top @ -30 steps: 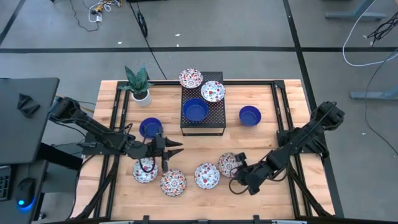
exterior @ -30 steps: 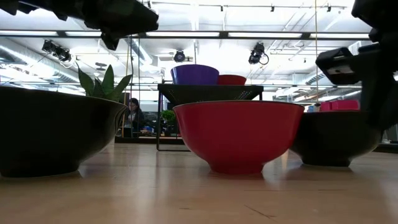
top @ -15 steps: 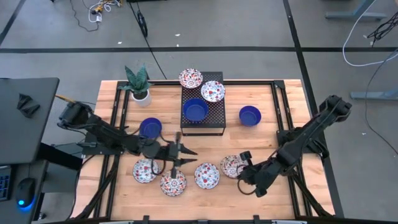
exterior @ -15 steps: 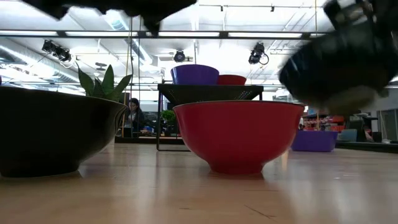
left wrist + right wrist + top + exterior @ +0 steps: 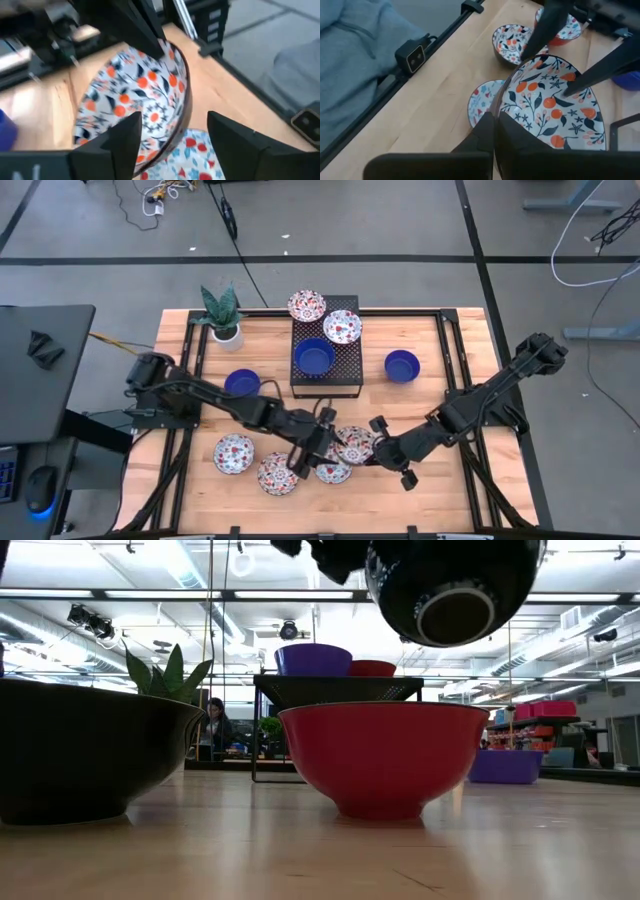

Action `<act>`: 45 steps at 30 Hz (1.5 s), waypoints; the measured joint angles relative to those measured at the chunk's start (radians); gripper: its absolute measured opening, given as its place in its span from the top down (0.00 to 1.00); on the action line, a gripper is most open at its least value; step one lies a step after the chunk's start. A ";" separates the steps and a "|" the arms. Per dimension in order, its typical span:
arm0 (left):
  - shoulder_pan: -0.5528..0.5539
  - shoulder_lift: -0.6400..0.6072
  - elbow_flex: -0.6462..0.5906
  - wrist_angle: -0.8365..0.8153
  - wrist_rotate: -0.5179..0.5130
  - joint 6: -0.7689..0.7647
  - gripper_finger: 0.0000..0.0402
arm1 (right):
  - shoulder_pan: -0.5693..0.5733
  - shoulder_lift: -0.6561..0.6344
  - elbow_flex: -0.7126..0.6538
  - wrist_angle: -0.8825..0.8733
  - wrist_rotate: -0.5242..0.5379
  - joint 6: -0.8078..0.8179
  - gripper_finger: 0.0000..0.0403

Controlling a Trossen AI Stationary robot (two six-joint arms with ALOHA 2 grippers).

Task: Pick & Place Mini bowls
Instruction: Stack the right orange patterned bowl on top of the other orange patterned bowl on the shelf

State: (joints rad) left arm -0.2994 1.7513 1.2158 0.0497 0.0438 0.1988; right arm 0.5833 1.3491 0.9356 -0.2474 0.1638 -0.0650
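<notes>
- From above, the right gripper (image 5: 377, 450) has its fingers pinched on the rim of a floral bowl (image 5: 352, 443), held just over the front row of the table (image 5: 440, 480). The left gripper (image 5: 322, 448) reaches in from the other side, fingers spread, right beside that same bowl and over another patterned bowl (image 5: 331, 469).
- Also from above: two more floral bowls (image 5: 234, 453) sit at the front left; two blue bowls (image 5: 402, 365) rest on the wood, and a third blue one (image 5: 314, 357) sits on the black box (image 5: 345, 370) with two floral ones. A potted plant (image 5: 224, 315) stands at the back left.
- At table height, the lifted bowl (image 5: 455, 590) hangs in the air, underside showing, above a red-looking bowl (image 5: 383, 755) on the table.
- Left wrist view: the held bowl (image 5: 135, 102) is tilted, its rim between the spread fingers (image 5: 117, 142).
- Right wrist view: the closed fingers (image 5: 492, 135) clamp the near rim of the bowl (image 5: 550, 107).
</notes>
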 joint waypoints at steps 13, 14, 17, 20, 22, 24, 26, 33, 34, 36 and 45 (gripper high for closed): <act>0.002 0.018 0.005 -0.009 0.008 0.022 0.65 | -0.005 0.000 0.000 0.000 -0.006 -0.002 0.99; 0.002 0.019 0.005 -0.008 0.008 0.021 0.67 | -0.005 0.000 0.000 0.000 -0.006 -0.003 0.99; 0.002 0.019 0.005 -0.005 0.009 0.019 0.69 | -0.005 0.000 0.000 -0.001 -0.005 -0.003 0.99; 0.002 0.019 0.005 0.004 0.009 0.012 0.69 | -0.005 0.000 0.000 -0.002 -0.004 -0.003 0.99; 0.002 0.019 0.005 0.004 0.009 0.004 0.69 | -0.004 0.000 0.000 -0.002 -0.003 -0.003 0.99; 0.002 0.019 0.005 0.004 0.010 0.004 0.70 | -0.005 0.000 0.000 -0.003 -0.002 -0.003 0.99; 0.002 0.019 0.004 0.004 0.029 0.004 0.73 | -0.005 0.000 0.000 -0.002 -0.003 -0.005 0.99; 0.005 0.019 0.005 0.010 0.160 0.025 0.96 | -0.005 0.000 0.000 0.019 0.001 -0.074 0.96; 0.004 0.019 0.004 0.010 0.164 0.026 0.97 | -0.006 0.000 0.000 0.029 0.001 -0.080 0.94; 0.004 0.019 0.004 0.011 0.179 0.026 0.97 | -0.005 0.000 0.000 0.054 0.014 -0.092 0.90; -0.036 0.012 0.003 -0.058 0.076 -0.009 0.97 | 0.016 -0.044 0.001 0.256 0.041 -0.198 0.66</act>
State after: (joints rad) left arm -0.3350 1.7637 1.2186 -0.0080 0.1198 0.1897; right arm 0.5991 1.3051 0.9366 0.0089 0.2051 -0.2628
